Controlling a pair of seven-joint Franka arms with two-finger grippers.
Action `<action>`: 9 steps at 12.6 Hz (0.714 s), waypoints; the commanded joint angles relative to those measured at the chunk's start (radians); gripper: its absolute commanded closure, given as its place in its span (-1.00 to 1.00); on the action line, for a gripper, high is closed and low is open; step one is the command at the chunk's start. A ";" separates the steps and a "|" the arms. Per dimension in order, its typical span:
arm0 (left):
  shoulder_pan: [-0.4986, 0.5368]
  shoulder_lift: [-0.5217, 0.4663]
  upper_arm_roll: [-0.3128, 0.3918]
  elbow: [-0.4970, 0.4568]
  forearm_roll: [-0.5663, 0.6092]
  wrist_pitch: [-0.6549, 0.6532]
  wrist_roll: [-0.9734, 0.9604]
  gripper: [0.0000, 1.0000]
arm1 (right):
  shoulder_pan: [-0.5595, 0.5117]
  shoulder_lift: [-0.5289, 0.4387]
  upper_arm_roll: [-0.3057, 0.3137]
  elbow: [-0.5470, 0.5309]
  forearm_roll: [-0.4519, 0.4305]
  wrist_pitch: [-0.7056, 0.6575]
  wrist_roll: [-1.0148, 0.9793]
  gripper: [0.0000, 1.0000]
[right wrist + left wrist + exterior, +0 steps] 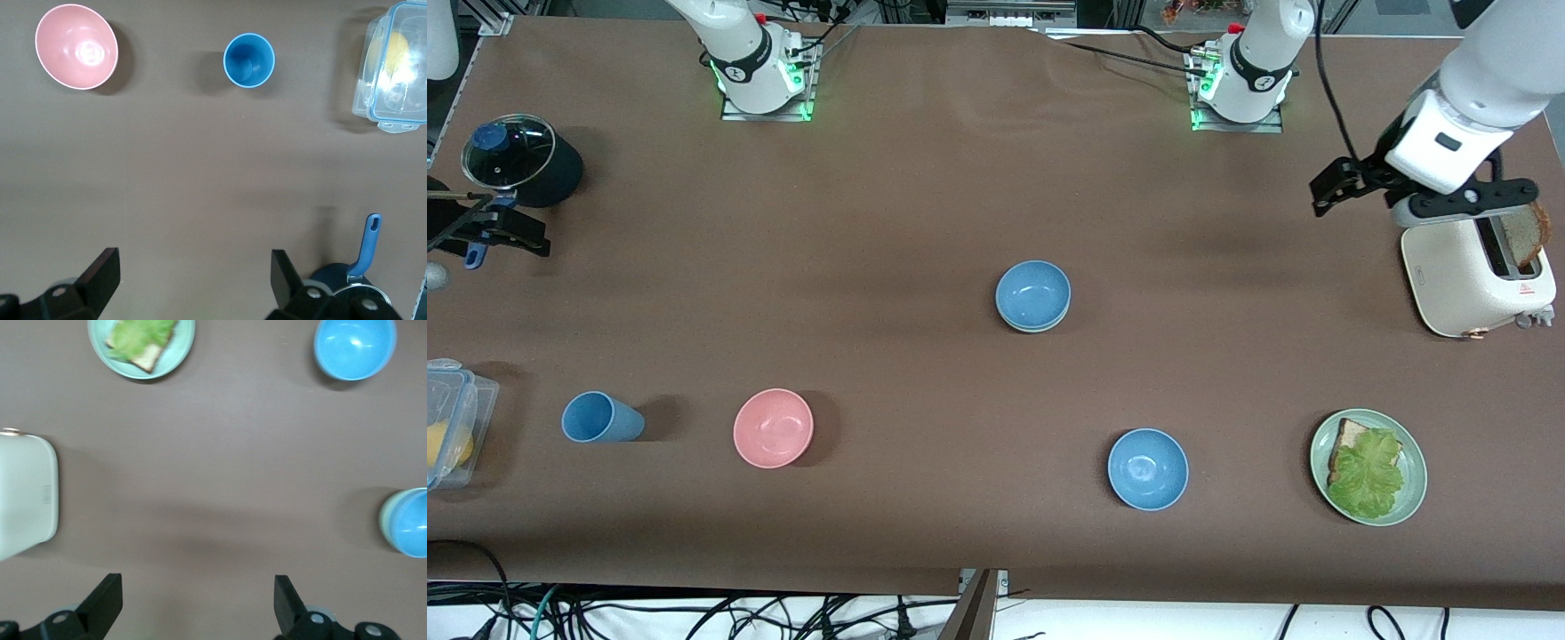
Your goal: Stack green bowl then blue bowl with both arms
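Note:
A sky-blue bowl (1032,293) sits nested in the pale green bowl (1040,328) at the table's middle; only the green rim shows under it. The stack also shows in the left wrist view, blue bowl (410,523) in the green bowl (385,520). A second blue bowl (1148,468) stands alone nearer the camera, also seen in the left wrist view (355,347). My left gripper (1329,188) is open and empty, over the table beside the toaster; its jaws (198,590) stand wide apart. My right gripper (489,233) is open and empty (193,267), beside the black pot.
A pink bowl (773,428) and a blue cup (600,418) stand toward the right arm's end. A clear container (449,427) and a lidded black pot (520,160) are at that end. A cream toaster (1467,276) and a green plate (1416,480) with toast and lettuce are at the left arm's end.

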 commanded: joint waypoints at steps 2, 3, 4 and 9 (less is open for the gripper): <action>0.010 0.049 0.049 0.043 0.036 -0.023 0.057 -1.00 | 0.001 0.002 -0.004 0.012 0.010 -0.003 -0.018 -1.00; 0.010 0.063 0.051 0.046 0.036 -0.020 0.057 -1.00 | 0.001 0.002 -0.004 0.012 0.010 -0.003 -0.018 -1.00; 0.010 0.066 0.051 0.046 0.034 -0.009 0.057 -1.00 | 0.001 0.002 -0.004 0.012 0.010 -0.003 -0.018 -1.00; 0.010 0.092 0.042 0.081 0.025 -0.017 0.053 -1.00 | 0.001 0.002 -0.004 0.012 0.009 -0.002 -0.018 -1.00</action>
